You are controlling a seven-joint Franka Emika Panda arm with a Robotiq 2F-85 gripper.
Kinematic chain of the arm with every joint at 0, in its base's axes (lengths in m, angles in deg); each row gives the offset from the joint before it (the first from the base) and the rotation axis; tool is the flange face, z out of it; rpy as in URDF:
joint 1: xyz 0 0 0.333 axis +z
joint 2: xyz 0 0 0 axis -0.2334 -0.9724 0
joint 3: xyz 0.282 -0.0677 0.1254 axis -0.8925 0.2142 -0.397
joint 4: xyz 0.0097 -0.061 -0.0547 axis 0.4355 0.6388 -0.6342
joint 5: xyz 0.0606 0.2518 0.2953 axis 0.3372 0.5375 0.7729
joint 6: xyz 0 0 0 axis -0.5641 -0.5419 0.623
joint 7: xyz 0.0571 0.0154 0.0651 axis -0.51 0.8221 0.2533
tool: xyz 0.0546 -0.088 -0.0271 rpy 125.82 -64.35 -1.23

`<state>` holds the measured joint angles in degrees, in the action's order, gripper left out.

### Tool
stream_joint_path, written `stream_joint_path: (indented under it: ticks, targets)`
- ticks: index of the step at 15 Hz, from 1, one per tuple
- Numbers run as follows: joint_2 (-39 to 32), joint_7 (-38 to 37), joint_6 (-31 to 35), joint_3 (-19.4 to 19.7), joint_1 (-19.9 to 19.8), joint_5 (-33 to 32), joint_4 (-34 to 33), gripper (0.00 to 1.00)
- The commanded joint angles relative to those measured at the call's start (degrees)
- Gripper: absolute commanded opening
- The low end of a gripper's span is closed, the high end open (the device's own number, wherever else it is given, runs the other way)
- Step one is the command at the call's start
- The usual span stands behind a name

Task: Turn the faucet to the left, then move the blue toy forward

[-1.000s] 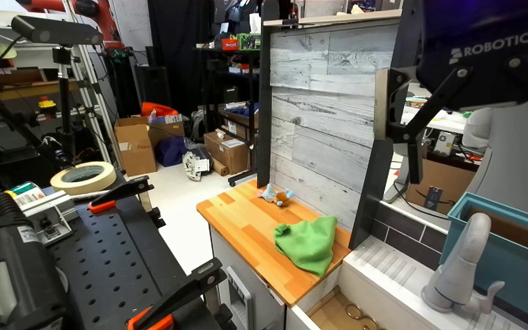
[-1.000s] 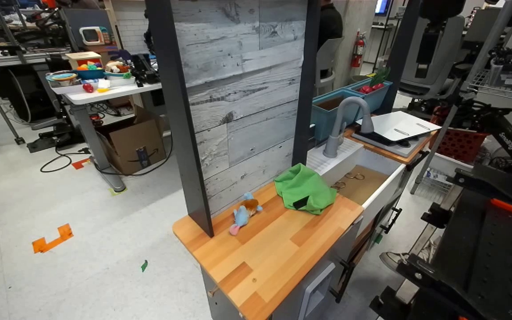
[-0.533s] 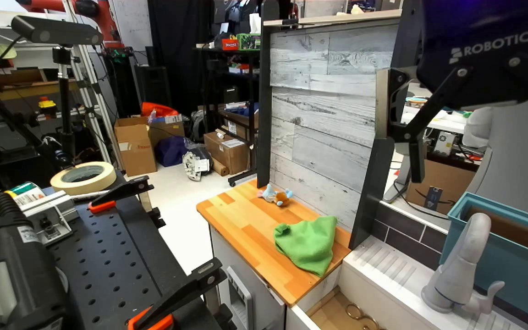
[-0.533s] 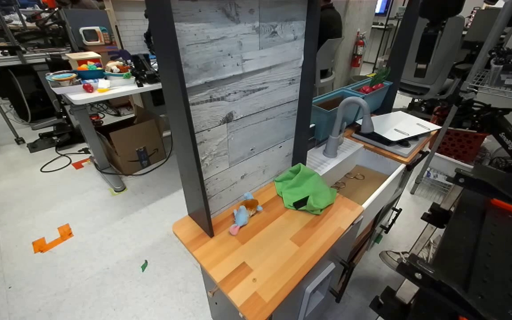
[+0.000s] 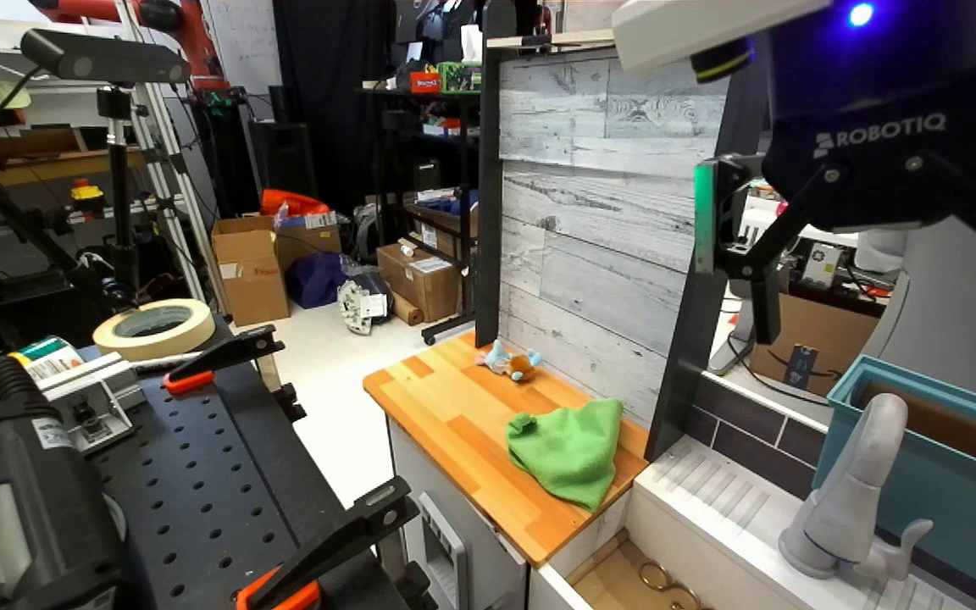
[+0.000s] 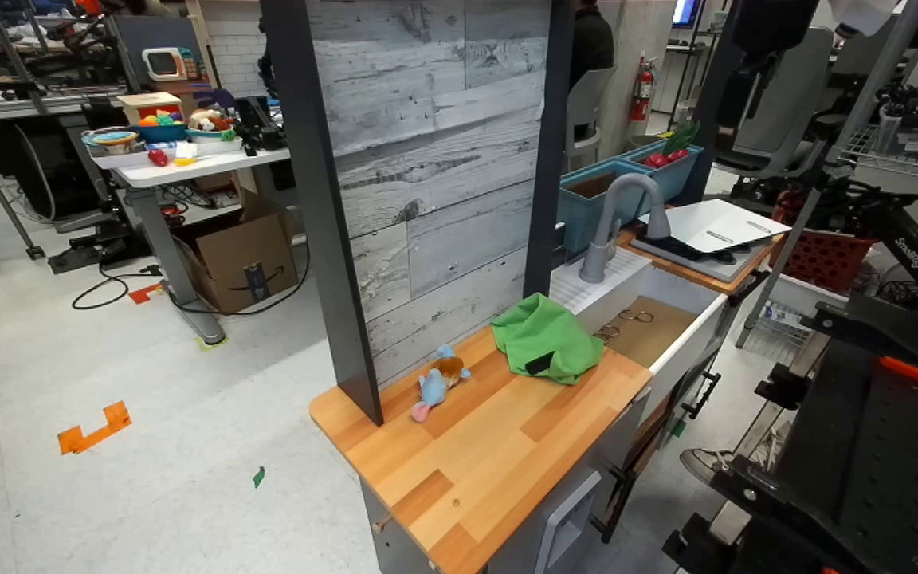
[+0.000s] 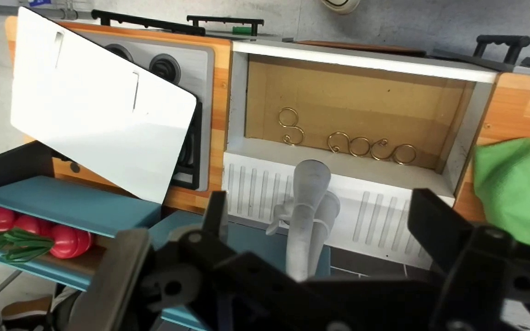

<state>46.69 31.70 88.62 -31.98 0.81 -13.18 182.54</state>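
Note:
The grey faucet (image 5: pixel 848 491) stands upright on the white ledge behind the sink. It also shows in an exterior view (image 6: pixel 606 219) and in the wrist view (image 7: pixel 311 177), where its spout points to the basin. The blue toy (image 5: pixel 496 360), a small light-blue plush with brown and pink parts, lies on the wooden counter by the panel; it shows too in an exterior view (image 6: pixel 433 387) and is out of the wrist view. My gripper (image 5: pixel 893 339) is open and empty, high above the faucet. In the wrist view my gripper (image 7: pixel 320 202) has its fingers apart, one each side of the faucet.
A green cloth (image 6: pixel 547 339) lies on the counter between toy and sink. The sink (image 7: pixel 361 92) holds gold hooks. Blue planters (image 6: pixel 598 215) stand behind the faucet. A tall wood panel (image 5: pixel 607 203) rises behind the counter. A white board (image 7: pixel 95 105) lies on the stove.
In an exterior view my gripper has moved down and turned, and its far finger and the white wrist part have come into view. Faucet, toy and cloth have not moved.

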Motion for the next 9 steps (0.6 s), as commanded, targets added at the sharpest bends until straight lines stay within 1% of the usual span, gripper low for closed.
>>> stream_joint_path:
  ticks: [1,3,5,7,9]
  targets:
    - [-2.81,6.01,0.36,-3.19,-2.69,8.01,-3.02,1.0]
    - [-4.64,10.16,-1.46,-4.99,-4.32,12.52,-5.51,1.0]
    - [-6.53,14.14,-2.8,-6.42,-5.83,15.42,-8.04,1.0]
    - [-8.74,16.18,-4.13,-7.02,-6.8,16.71,-10.81,1.0]
    - [-10.55,16.25,-5.16,-6.74,-6.99,16.57,-12.98,1.0]
